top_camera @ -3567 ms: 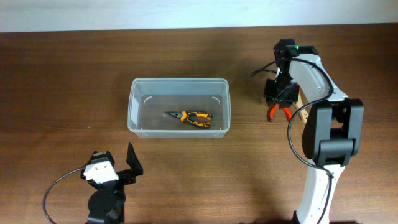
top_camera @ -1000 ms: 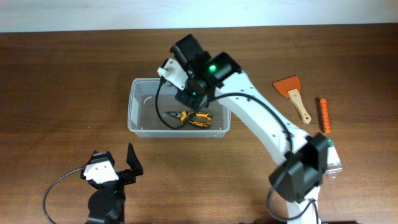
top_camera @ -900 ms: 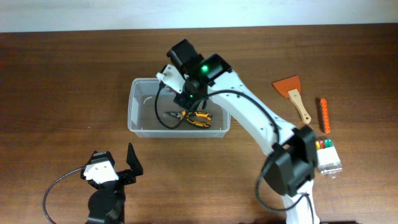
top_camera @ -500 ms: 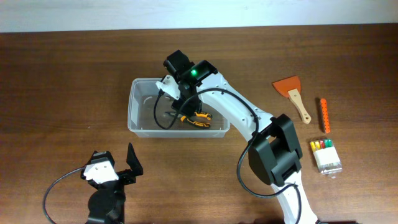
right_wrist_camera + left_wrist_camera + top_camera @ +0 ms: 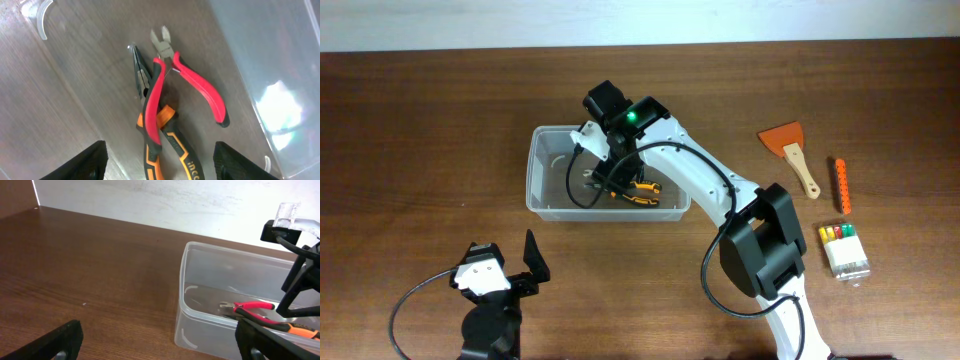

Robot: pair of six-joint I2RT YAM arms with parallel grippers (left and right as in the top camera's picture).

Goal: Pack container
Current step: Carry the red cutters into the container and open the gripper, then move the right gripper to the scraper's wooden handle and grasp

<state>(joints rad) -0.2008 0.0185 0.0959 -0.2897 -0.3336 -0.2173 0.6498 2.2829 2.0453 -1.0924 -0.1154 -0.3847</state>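
Note:
The clear plastic container (image 5: 542,190) stands mid-table; it also shows in the left wrist view (image 5: 200,325) and the right wrist view (image 5: 280,60). Inside it lie orange-and-black pliers (image 5: 642,192) and red-handled cutters (image 5: 192,82), the cutters resting across the pliers (image 5: 175,150). The cutters also show in the left wrist view (image 5: 252,306). My right gripper (image 5: 608,172) hangs open over the container, its fingers (image 5: 160,160) apart above the tools and holding nothing. My left gripper (image 5: 525,262) is open and empty near the table's front left, short of the container.
To the right lie an orange scraper with a wooden handle (image 5: 792,150), an orange bit holder (image 5: 839,185) and a small clear case of coloured bits (image 5: 844,250). The right arm (image 5: 700,180) crosses over the container's right end.
My right arm swung from the table's right side to over the container. The red-handled cutters it carried now lie inside on the pliers. The left arm has not moved.

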